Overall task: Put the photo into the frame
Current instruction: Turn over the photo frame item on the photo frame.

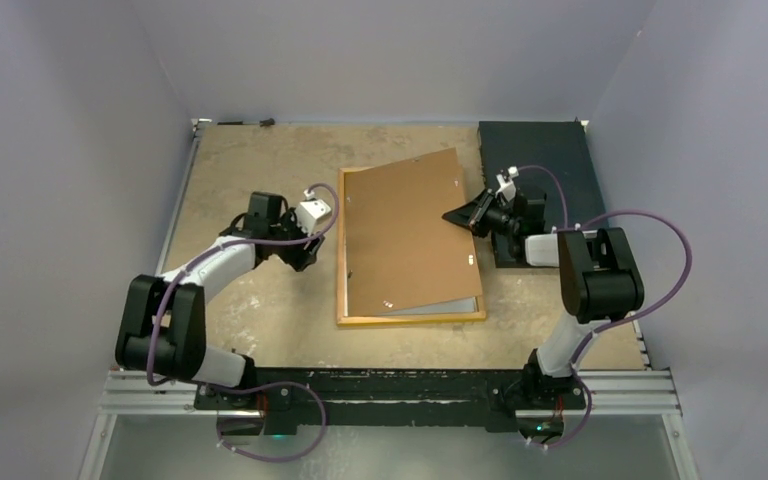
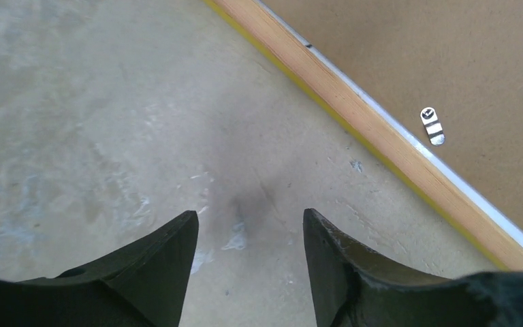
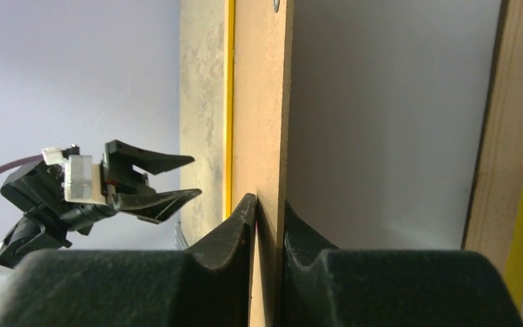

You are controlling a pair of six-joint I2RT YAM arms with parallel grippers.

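Photo (image 3: 381,122) lies white side up in frame (image 1: 410,320), mid-table, mostly under skewed backing board (image 1: 405,235). Right gripper (image 3: 269,204) grasps board's right edge. Left gripper (image 2: 248,225) released, over table (image 2: 75,136) left of frame.

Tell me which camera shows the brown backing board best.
Top external: the whole backing board shows, skewed over the frame. The left wrist catches only a patch of it beside the frame's rail, with a metal clip. The right wrist sees it edge-on, between the right gripper fingers.
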